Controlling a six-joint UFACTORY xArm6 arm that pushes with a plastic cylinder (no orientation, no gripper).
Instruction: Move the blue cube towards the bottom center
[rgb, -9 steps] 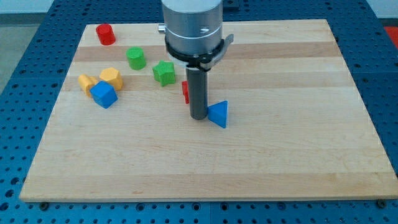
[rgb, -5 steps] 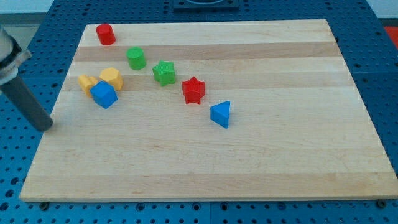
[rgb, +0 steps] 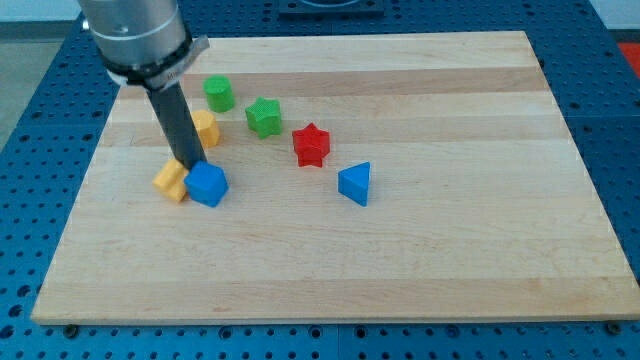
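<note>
The blue cube (rgb: 208, 185) lies on the wooden board (rgb: 400, 260) left of centre, about halfway down. My tip (rgb: 187, 164) rests against its upper left corner. A yellow block (rgb: 171, 182) touches the cube's left side. A second yellow block (rgb: 205, 129) sits just above, partly hidden behind the rod.
A green cylinder-like block (rgb: 219, 93) and a green star (rgb: 264, 116) lie toward the view's top. A red star (rgb: 311, 145) and a blue triangular block (rgb: 355, 184) sit near the centre. The arm's body covers the board's top left corner.
My tip moved from the board's left edge to the blue cube. The cube and one yellow block have shifted down and right. The red cylinder at top left is now hidden.
</note>
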